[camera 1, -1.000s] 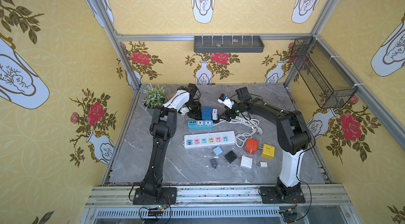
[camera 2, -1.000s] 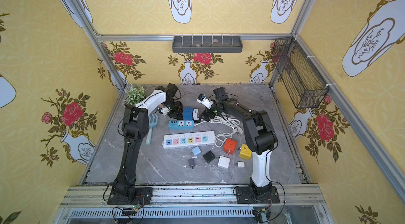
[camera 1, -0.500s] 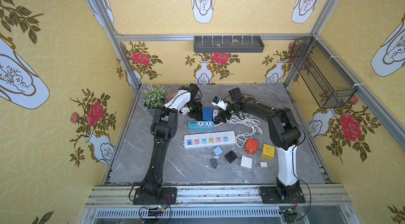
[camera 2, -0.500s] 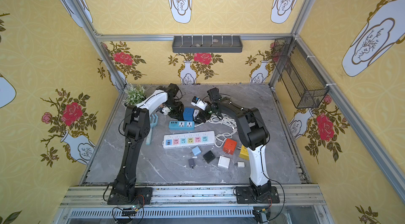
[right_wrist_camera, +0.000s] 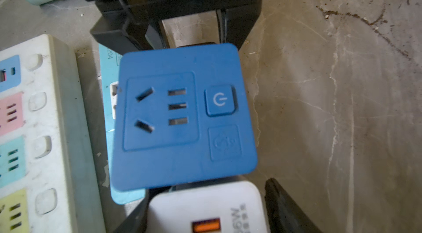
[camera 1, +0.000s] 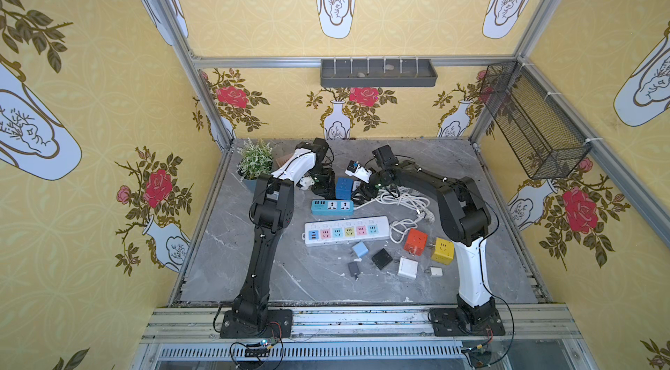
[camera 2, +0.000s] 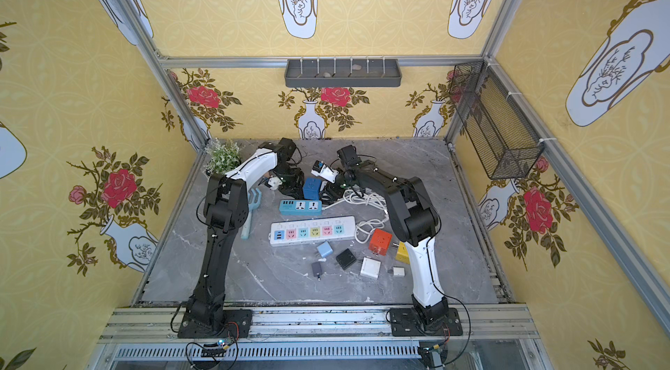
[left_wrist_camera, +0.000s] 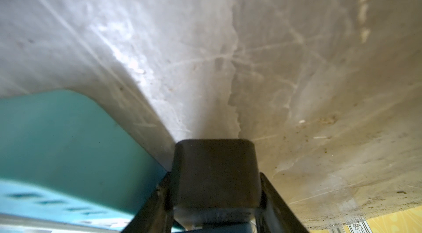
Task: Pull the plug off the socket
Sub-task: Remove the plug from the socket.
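The socket is a blue cube (camera 1: 342, 187) (camera 2: 311, 187) (right_wrist_camera: 182, 115) just behind the teal power strip (camera 1: 331, 207) (right_wrist_camera: 107, 79). A white plug (right_wrist_camera: 205, 206) with an orange port sticks out of the cube's side that faces my right arm. My right gripper (right_wrist_camera: 207, 193) (camera 1: 364, 189) straddles this plug. One finger lies along it, while the other finger (right_wrist_camera: 277, 200) shows a small gap. My left gripper (left_wrist_camera: 214, 174) (camera 1: 323, 187) is shut on a dark block (left_wrist_camera: 214, 170) at the cube's opposite side.
A white multi-colour strip (camera 1: 346, 230) (right_wrist_camera: 45, 129) lies in front of the teal one. A coiled white cable (camera 1: 402, 201) is under the right arm. Red (camera 1: 416, 241) and yellow (camera 1: 442, 250) cubes and several small adapters lie nearer the front. A potted plant (camera 1: 255, 161) stands at the back left.
My right arm has swung left to the blue cube, and its jaws have narrowed around the white plug. The left arm has stayed where it was, still shut.
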Controlling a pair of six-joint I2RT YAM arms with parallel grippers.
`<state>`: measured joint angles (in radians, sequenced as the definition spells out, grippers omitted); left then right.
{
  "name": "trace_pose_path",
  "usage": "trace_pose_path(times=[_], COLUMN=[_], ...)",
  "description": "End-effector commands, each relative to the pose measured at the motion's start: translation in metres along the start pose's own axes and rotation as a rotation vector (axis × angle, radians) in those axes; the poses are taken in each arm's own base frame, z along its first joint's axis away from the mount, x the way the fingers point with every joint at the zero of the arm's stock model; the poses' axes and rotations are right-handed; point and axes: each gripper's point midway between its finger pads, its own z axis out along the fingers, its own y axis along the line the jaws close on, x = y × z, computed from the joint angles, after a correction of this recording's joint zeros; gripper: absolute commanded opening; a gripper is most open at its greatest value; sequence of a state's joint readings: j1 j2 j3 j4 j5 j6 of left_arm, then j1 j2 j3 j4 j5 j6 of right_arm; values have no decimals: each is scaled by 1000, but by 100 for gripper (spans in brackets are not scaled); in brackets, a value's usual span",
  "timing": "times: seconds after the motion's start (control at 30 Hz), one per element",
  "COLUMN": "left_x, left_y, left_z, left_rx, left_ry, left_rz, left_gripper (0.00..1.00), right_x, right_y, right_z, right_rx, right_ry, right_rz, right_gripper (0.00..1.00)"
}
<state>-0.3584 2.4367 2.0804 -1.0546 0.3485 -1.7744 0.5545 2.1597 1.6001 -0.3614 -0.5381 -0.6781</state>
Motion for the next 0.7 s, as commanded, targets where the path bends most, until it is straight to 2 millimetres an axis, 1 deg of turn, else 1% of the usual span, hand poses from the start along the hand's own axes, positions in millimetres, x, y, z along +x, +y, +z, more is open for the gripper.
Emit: trace_pose_path(times=[0.0, 0.1, 0.17, 0.37, 0.53, 0.67], left_x=[-7, -7, -8, -9, -9, -11], left_y=[19, 20, 20, 21, 20, 22], left_z=[15, 15, 16, 17, 16, 18], left_rx=[-85, -88, -90, -92, -88, -95], left_ry=[-30, -31, -35, -37, -41, -47], left_rz=[4, 1, 1, -9, -10, -16], left_gripper=[2, 2, 2, 2, 2, 0], right_x=[-4, -9, -10, -12, -21, -26], right_y=[-1, 2, 5, 11, 12, 12], right_z=[-3, -7, -10, -13, -20, -26], right_rx=[17, 21, 19, 15, 16, 15], right_ry=[4, 2, 2, 1, -25, -41], right_rz=[-16, -32, -36, -35, -31, -26], right_gripper=[55, 48, 46, 44, 43, 43])
